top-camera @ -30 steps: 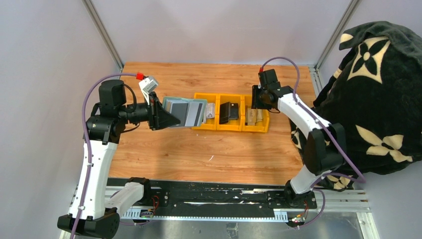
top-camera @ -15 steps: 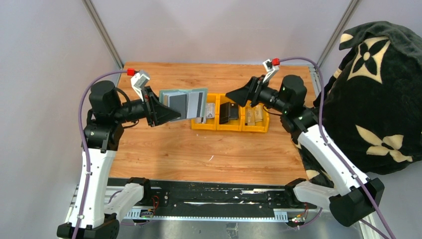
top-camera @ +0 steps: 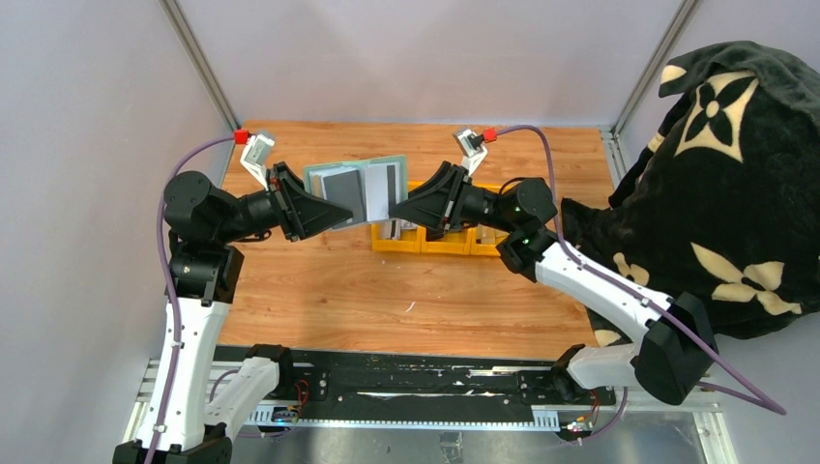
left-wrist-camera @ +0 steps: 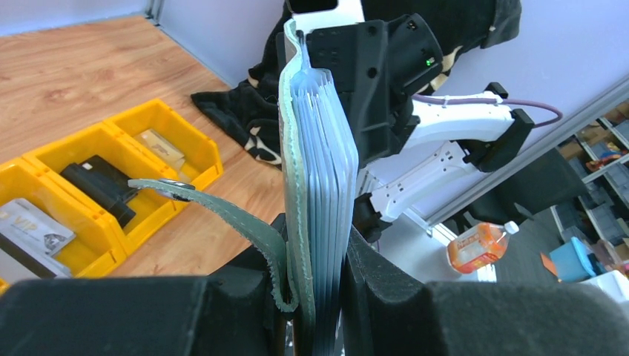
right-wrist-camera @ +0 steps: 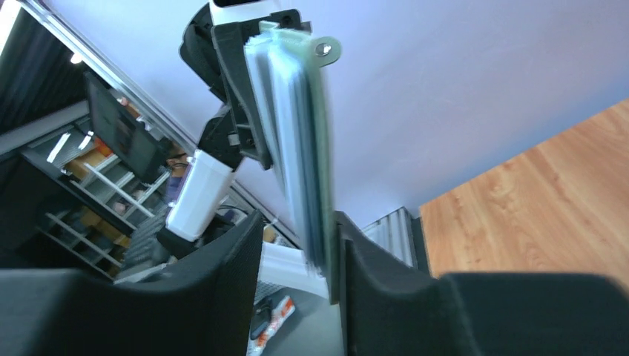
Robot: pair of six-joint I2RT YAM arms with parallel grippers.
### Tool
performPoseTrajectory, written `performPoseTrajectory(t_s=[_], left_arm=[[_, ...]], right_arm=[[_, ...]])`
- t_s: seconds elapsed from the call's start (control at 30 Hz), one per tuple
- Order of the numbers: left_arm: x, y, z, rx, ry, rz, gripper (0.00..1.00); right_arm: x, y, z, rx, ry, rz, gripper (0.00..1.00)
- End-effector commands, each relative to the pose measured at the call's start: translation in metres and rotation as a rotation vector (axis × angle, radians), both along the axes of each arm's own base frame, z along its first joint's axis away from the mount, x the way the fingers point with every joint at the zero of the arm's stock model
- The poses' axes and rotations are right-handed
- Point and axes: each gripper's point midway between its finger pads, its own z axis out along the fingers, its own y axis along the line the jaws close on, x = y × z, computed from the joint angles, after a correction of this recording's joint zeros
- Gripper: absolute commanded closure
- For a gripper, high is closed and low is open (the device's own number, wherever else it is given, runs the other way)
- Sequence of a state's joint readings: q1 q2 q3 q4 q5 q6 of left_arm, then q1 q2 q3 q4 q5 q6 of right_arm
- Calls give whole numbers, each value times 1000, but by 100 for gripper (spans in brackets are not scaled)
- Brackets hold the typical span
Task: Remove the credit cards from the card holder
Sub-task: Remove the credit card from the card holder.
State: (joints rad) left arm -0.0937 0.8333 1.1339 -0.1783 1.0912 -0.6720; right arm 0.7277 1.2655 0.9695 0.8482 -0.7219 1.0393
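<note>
1. Counter [top-camera: 387, 300]: open wood runs toward 6 o'clock of both hands.
2. Left hand [top-camera: 338, 215] clamps the card holder [top-camera: 358, 188] from 9 o'clock, aloft, credit cards [top-camera: 336, 186] inside.
3. Right hand [top-camera: 398, 208], at 3 o'clock, straddles its free edge, unclamped.
4. Yellow bin [top-camera: 435, 244] sits beneath, toward 5 o'clock.

The top view is bright and evenly lit by diffuse light, with faint soft shadows on the wooden table [top-camera: 387, 290] and no glare. In the right wrist view the card holder [right-wrist-camera: 297, 126] is smeared by motion blur against a bright wall, and the foreground at 6 o'clock is dark and soft. The left wrist view is crisp at centre and softer toward 3 o'clock.
</note>
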Motion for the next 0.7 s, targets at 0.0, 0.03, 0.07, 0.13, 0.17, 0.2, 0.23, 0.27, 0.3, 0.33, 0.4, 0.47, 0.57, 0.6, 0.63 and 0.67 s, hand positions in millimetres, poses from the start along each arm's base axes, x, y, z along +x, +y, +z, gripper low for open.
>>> performPoseTrajectory(t_s=[0.0,0.03,0.07,0.13,0.17,0.2,0.23,0.27,0.3,0.33,0.4,0.47,0.57,0.6,0.63,0.67], left_arm=[[-10,0,8,-22,-43,-13,91],[-10,0,7,-21,-39,-16,91],[-11,0,5,-19,-34,-21,90],[-12,-1,-2,-10,-16,-30,81],[-12,0,-6,3,-15,-30,70],[-13,0,-13,25,-10,-28,41],[-13,2,-18,59,-21,-23,19],[-13,4,-25,97,-33,-15,4],[-13,6,-33,137,-49,-11,1],[-13,8,-37,172,-75,-8,0],[-18,11,-41,235,-133,-25,0],[-22,13,-44,284,-191,-47,0],[-21,16,-50,336,-265,-60,0],[-21,16,-51,339,-267,-66,0],[-21,15,-53,338,-272,-79,0],[-22,14,-55,335,-274,-94,0]], right_arm=[[-9,-2,31,111,-45,25,68],[-9,-2,32,110,-50,24,77],[-9,-2,31,98,-49,18,86],[-10,-2,29,69,-76,5,99],[-11,-3,28,51,-79,4,100],[-11,-4,25,26,-106,-7,100],[-12,-5,22,-5,-124,-14,100],[-13,-5,19,-50,-134,-19,100],[-12,-4,8,-113,-144,-23,100],[-13,-4,-3,-186,-153,-19,100],[-17,-5,-22,-320,-174,-2,100],[-28,-8,-43,-430,-185,56,100],[-46,-9,-70,-559,-192,150,100],[-53,-9,-76,-592,-192,176,100],[-60,-9,-80,-612,-202,202,100],[-67,-7,-86,-636,-206,231,100]])
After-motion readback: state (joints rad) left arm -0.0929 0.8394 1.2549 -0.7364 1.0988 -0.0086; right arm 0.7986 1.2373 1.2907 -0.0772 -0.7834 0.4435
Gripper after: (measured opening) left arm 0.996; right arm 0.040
